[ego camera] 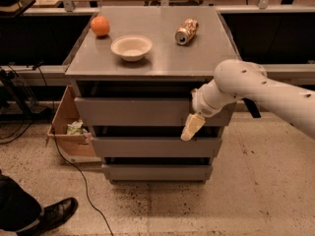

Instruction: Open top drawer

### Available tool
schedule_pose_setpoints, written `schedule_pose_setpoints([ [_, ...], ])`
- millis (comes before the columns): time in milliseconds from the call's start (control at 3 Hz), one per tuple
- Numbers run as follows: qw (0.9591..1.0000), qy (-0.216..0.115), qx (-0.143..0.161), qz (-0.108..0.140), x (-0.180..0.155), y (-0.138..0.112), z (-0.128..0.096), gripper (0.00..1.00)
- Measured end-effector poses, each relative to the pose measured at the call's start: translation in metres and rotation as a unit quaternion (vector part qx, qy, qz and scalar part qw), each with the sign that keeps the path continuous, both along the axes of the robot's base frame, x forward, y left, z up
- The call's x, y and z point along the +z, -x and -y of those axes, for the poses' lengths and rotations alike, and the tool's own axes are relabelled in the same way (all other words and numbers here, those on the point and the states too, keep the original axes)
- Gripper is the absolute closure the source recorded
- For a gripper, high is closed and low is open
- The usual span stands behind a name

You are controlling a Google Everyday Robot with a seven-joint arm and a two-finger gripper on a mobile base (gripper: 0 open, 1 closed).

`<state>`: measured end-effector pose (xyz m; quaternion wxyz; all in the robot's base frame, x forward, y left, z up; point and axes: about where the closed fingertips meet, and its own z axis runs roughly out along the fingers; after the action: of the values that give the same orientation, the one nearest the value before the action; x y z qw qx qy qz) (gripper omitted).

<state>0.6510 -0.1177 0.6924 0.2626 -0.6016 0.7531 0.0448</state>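
Camera view. The white arm [266,90] enters from the right edge and bends down to the gripper [192,127], a cream-coloured tip that points down and to the left in front of a grey cabinet. Whether the gripper is spread or pressed together cannot be told, and nothing is seen held in it.

The top drawer [133,112] is the wide grey panel stretching to the left of the gripper. The gripper lies over the panel's lower right edge, at the dark gap beneath it; whether they touch cannot be told. Just below the gripper runs the middle drawer [152,147], and lower again the bottom drawer [157,172].

Above the gripper is the cabinet top [167,63]. On it a can [186,31] lies on its side almost straight above the gripper. A white bowl [131,47] stands up and to the left, and an orange [100,26] lies farther left, near the bowl but apart from it.

Well to the left of the gripper, beside the cabinet, a cardboard box [66,117] sits on the floor. A cable [74,167] trails from there across the speckled floor. A black shoe [55,213] shows at the lower left.
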Motion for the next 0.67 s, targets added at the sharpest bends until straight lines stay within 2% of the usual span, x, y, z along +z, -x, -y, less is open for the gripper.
schedule_pose_setpoints([
  [333, 0.9999, 0.0, -0.01, 0.012, -0.012, -0.026, -0.003, 0.0],
  [667, 0.9999, 0.005, -0.011, 0.0, -0.033, -0.032, -0.004, 0.04],
])
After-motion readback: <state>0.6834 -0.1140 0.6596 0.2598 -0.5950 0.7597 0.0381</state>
